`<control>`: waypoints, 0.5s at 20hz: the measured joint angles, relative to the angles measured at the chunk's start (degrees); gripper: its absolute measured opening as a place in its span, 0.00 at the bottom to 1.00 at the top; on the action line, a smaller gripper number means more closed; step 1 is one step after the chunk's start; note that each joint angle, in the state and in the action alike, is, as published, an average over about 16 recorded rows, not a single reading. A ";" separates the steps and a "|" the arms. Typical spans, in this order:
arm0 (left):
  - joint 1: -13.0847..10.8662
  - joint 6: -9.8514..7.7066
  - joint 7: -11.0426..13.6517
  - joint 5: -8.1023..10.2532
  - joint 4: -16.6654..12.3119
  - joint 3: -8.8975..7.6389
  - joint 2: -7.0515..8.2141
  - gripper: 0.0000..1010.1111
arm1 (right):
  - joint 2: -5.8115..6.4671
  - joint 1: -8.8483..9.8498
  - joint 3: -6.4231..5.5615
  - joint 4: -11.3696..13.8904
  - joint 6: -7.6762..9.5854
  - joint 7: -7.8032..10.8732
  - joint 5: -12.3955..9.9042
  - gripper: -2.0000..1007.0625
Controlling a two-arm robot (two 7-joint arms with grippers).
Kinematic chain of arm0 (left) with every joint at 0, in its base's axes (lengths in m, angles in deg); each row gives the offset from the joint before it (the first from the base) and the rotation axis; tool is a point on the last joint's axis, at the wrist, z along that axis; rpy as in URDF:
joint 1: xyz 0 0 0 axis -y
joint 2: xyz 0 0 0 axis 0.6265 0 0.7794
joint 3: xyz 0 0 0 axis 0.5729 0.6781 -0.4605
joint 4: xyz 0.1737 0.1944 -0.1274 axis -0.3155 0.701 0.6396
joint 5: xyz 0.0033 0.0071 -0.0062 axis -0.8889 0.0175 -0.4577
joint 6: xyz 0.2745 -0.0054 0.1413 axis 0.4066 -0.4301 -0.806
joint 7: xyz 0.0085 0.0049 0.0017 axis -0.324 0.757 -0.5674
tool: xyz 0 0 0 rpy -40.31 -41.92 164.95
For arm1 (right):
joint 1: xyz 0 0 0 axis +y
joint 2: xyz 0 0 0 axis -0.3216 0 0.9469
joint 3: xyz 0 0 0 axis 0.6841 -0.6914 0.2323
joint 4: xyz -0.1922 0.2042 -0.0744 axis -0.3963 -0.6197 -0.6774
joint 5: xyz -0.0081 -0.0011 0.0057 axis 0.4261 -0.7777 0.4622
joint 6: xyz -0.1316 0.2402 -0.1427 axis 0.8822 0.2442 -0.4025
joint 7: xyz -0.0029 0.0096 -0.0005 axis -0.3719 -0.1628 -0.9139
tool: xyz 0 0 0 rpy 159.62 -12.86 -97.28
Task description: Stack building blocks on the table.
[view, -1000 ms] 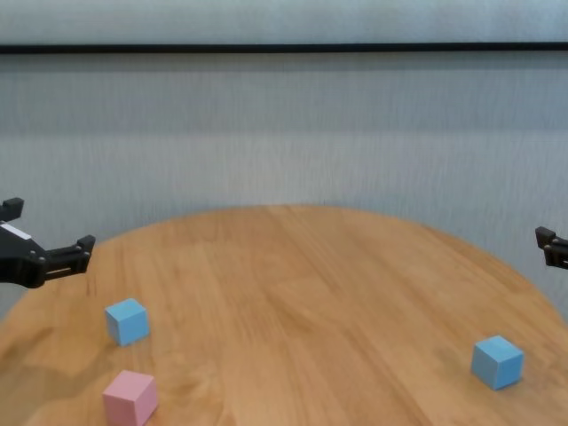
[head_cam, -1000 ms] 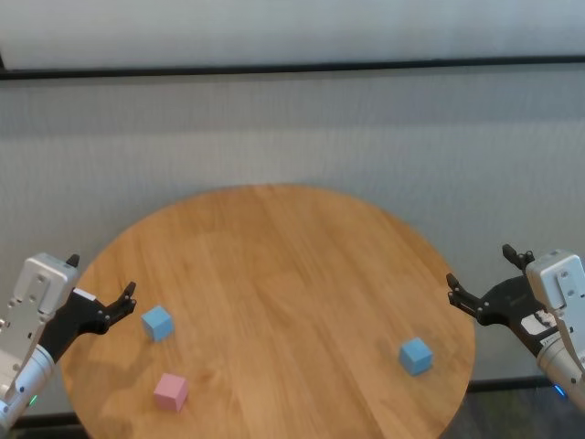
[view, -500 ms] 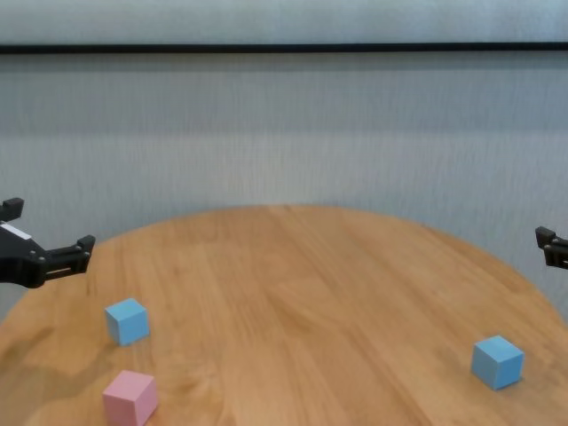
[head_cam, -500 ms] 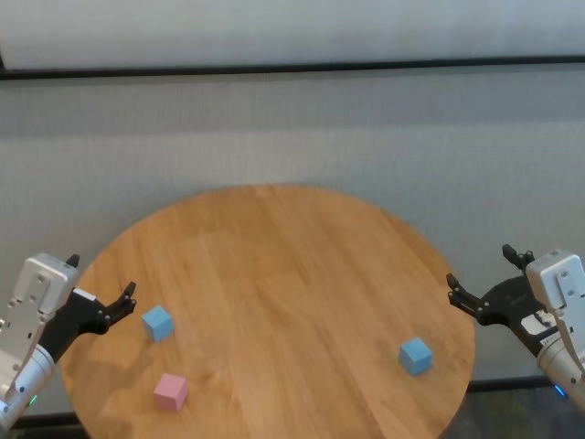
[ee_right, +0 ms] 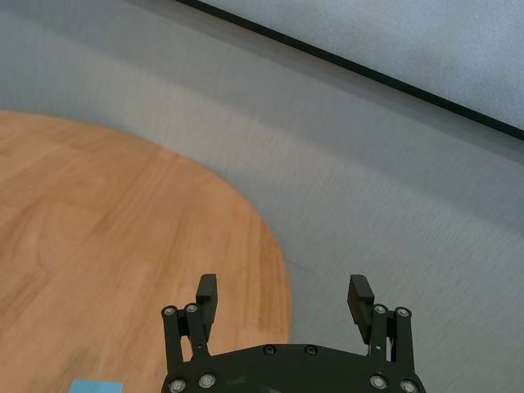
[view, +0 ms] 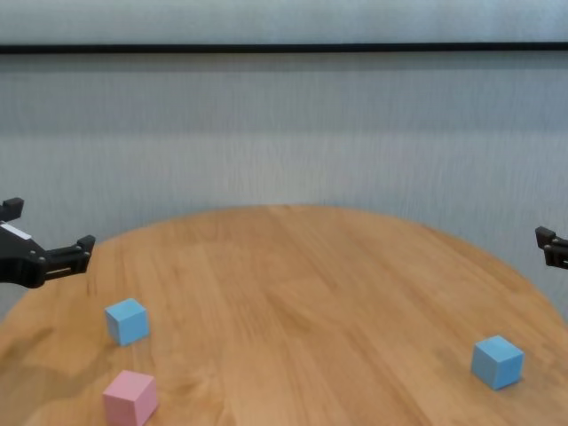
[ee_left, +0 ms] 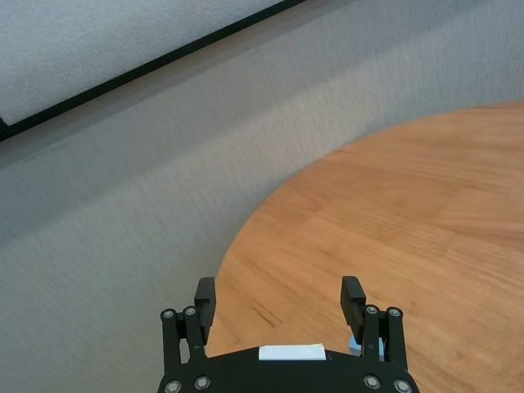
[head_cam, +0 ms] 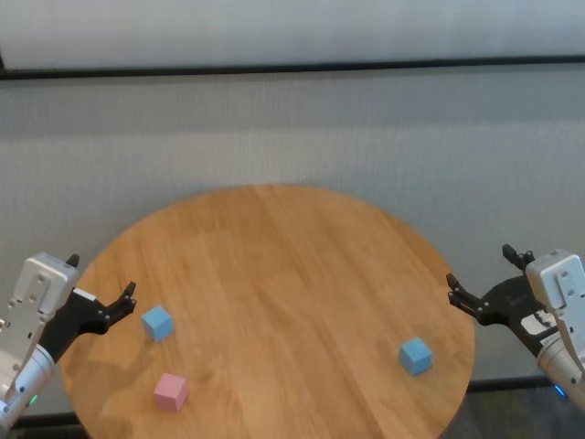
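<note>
Three building blocks lie apart on the round wooden table. A light blue block sits near the left edge, and a pale pink block lies just in front of it. The second light blue block sits near the right edge. My left gripper is open and empty, hovering at the left rim, just left of the blue block there. My right gripper is open and empty, off the right rim, behind and to the right of the other blue block. The chest view shows all three blocks: blue, pink, blue.
A grey wall with a black strip stands behind the table. Bare wood fills the middle of the tabletop between the blocks. Past the table's rim is grey floor.
</note>
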 joint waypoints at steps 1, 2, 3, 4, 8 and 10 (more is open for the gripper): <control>0.00 0.00 0.01 0.00 0.00 -0.01 -0.01 0.99 | 0.00 0.00 0.00 0.00 0.00 0.00 0.00 1.00; -0.01 0.00 0.02 -0.01 0.00 -0.02 -0.01 0.99 | 0.00 0.00 0.00 0.00 0.00 0.00 0.00 1.00; -0.02 0.00 0.04 -0.02 0.00 -0.04 -0.03 0.99 | 0.00 0.00 0.00 0.00 0.00 0.00 0.00 1.00; -0.02 0.00 0.05 -0.04 0.00 -0.06 -0.04 0.99 | 0.00 0.00 0.00 0.00 0.00 0.00 0.00 1.00; -0.06 -0.01 0.13 -0.11 0.00 -0.17 -0.12 0.99 | 0.00 0.00 0.00 0.00 0.00 0.00 0.00 1.00; -0.09 -0.01 0.16 -0.15 0.00 -0.23 -0.16 0.99 | 0.00 0.00 0.00 0.00 0.00 0.00 0.00 1.00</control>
